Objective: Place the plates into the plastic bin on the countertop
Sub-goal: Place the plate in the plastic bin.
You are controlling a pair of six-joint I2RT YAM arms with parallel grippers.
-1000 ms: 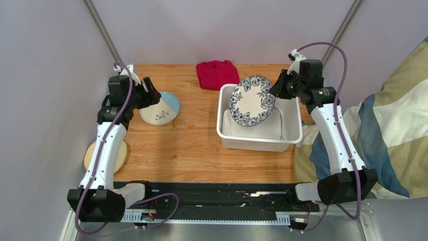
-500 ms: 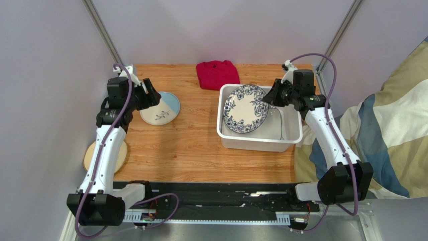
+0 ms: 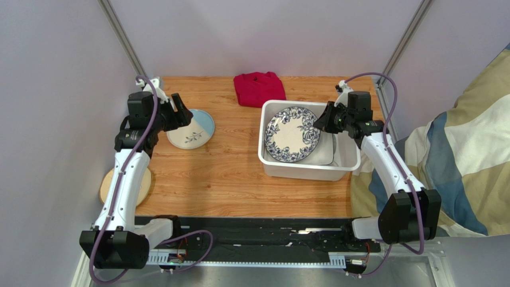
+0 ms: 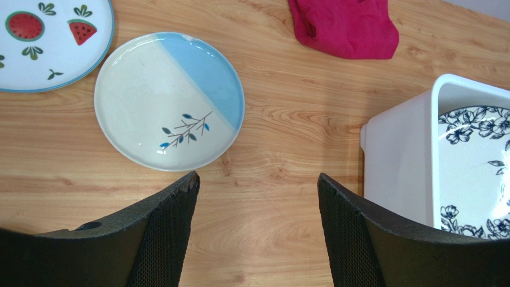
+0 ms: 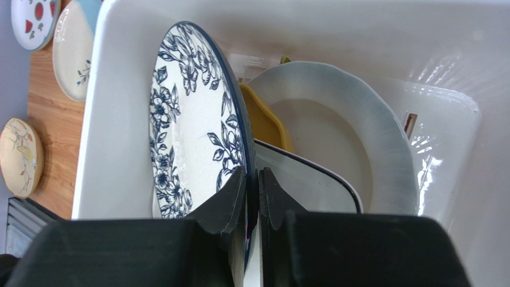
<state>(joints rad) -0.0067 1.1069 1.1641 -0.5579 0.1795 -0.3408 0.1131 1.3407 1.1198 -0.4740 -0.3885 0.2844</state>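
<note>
My right gripper (image 3: 323, 116) (image 5: 252, 173) is shut on the rim of the blue floral plate (image 3: 292, 134) (image 5: 191, 119) and holds it tilted low inside the white plastic bin (image 3: 308, 170) (image 5: 102, 149). Under it in the bin lie a white round plate (image 5: 359, 143), a yellow scalloped plate (image 5: 266, 122) and a white rectangular plate (image 5: 311, 179). My left gripper (image 3: 179, 113) (image 4: 257, 182) is open and empty above the countertop (image 3: 233, 167), just beside the cream-and-blue leaf-sprig plate (image 3: 191, 130) (image 4: 170, 101). A watermelon-print plate (image 4: 48, 42) lies left of it.
A folded red cloth (image 3: 258, 88) (image 4: 344, 27) lies at the back of the table behind the bin. A tan round plate (image 3: 124, 186) (image 5: 21, 155) sits at the table's left edge. A striped blanket (image 3: 473, 161) hangs off to the right.
My right gripper has lowered the blue floral plate from upright above the bin down into it, nearly flat. The left arm has not moved.
</note>
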